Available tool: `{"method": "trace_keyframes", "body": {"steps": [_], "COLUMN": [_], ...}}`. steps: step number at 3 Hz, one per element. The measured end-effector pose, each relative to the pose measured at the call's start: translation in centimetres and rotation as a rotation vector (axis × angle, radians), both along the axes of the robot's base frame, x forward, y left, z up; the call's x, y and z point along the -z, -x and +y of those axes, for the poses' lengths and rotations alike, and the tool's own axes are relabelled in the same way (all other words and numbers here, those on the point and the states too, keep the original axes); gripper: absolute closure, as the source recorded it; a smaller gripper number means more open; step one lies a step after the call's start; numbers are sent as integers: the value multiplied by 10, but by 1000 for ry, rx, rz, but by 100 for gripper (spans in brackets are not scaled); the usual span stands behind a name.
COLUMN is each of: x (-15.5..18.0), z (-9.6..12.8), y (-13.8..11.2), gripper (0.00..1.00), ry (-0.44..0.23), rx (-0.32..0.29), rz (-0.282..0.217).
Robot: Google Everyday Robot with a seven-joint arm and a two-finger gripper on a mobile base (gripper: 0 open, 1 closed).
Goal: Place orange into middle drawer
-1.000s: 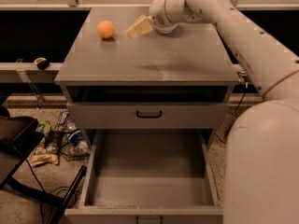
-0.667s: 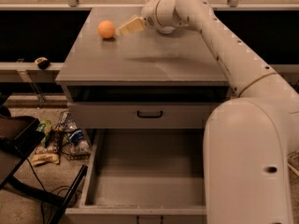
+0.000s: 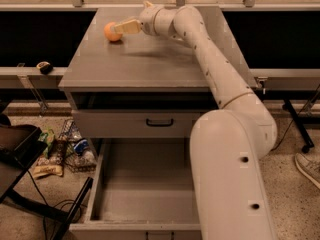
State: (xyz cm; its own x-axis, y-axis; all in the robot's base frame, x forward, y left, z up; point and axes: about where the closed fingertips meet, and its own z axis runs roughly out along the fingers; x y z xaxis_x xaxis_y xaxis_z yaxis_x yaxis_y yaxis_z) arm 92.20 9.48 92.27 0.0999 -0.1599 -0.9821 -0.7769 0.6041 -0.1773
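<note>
Orange [image 3: 110, 33] sits at the tip of the tool [image 3: 119, 27] (open or closed: cannot tell).

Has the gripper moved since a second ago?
Yes. The gripper has travelled left across the cabinet top toward the orange, and now reaches it.

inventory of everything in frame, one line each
orange: one, orange, far left of the cabinet top
cabinet: one, grey, centre
top drawer: one, grey with black loop handle, shut, under the cabinet top
middle drawer: one, grey, pulled open below the top drawer
wire basket: one, dark, holds bottles and wrappers, floor left of the cabinet
shoe: one, light, floor far right
arm: one, white, reaching across the cabinet top
gripper: one, pale, at the orange's right side
</note>
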Motion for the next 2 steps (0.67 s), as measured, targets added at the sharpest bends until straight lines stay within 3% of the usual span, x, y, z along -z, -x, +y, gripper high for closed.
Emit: {"method": "trace_keyframes", "body": {"steps": [1,2], "x": [14,39], "z": [19,44], "y": [-13,-20], "gripper": [0,0], "ry": [-18,18], "rx": [22,29], "rz": [29,96]}}
